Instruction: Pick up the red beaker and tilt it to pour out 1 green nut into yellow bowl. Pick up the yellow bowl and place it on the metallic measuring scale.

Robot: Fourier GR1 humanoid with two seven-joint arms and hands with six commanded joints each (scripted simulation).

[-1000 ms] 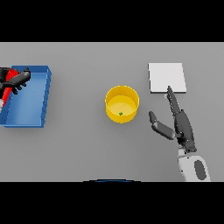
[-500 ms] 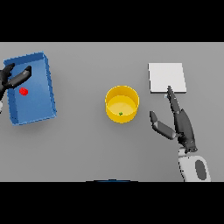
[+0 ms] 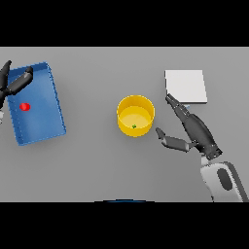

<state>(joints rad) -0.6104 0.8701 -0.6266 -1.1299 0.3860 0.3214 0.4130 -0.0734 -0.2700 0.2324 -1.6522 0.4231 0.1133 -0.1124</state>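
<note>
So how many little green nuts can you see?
1. A single green nut lies inside the yellow bowl in the middle of the table. I see no others, though the red beaker in the blue bin could hide some.

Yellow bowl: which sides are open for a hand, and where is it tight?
The yellow bowl has bare table toward the blue tray and in front. Its right is crowded: the right hand lies between it and the scale. The left hand overhangs the tray.

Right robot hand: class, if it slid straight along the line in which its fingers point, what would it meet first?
The metallic measuring scale. The right robot hand points up-left with its fingertips just short of the scale's near corner; the yellow bowl lies off to the side. Height above the table is unclear.
</note>
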